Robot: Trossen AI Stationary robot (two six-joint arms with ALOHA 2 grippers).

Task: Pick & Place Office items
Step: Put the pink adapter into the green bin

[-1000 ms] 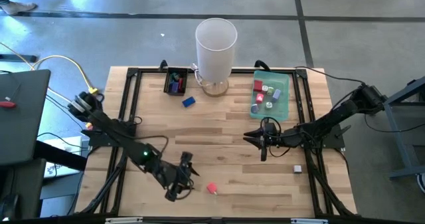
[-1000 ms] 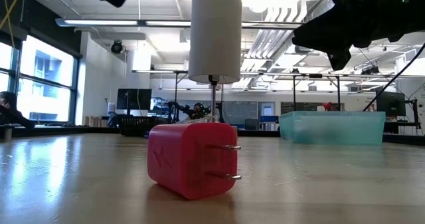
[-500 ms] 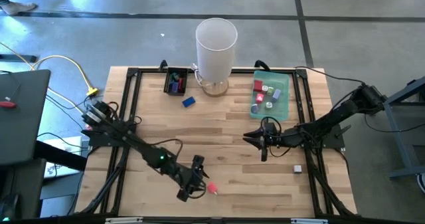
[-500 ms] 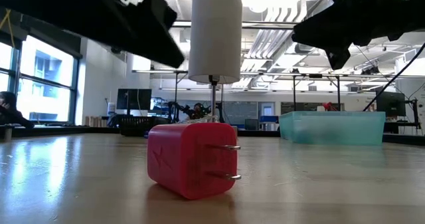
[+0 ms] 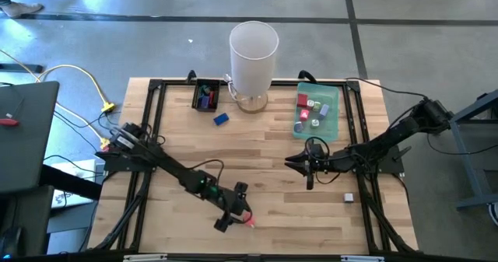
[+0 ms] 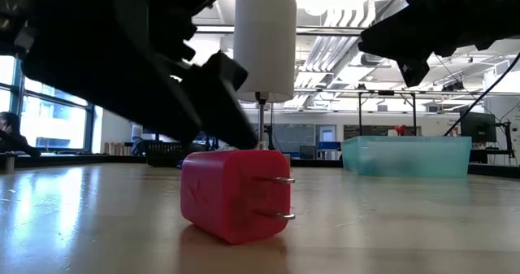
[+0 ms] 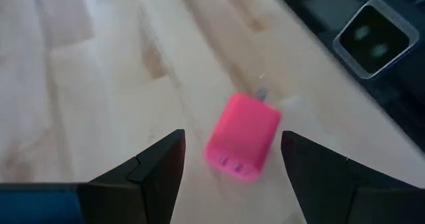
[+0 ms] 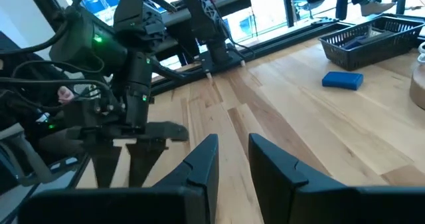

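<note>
A pink-red plug block (image 5: 248,220) with two metal prongs lies on its broad side on the wooden table, near the front edge; it also shows in the low view (image 6: 231,194). My left gripper (image 5: 237,208) hovers open just beside and above it. In the left wrist view the plug (image 7: 242,139) lies ahead, between the two spread fingers, and touches neither. My right gripper (image 5: 299,162) waits above the table's right middle, with a narrow gap between its fingers (image 8: 232,151) and nothing in it. A blue block (image 5: 221,119) lies on the table at the back.
A tall white cylinder (image 5: 253,56) stands at the back centre. Left of it is a small black tray (image 5: 206,95) with items. A green tray (image 5: 331,126) at the back right holds several pieces. A small grey piece (image 5: 348,197) lies near the right edge.
My left gripper has swung toward the table's right edge and come down toward the pink-red plug, staying open; it now stands right over the plug. The plug has not moved.
</note>
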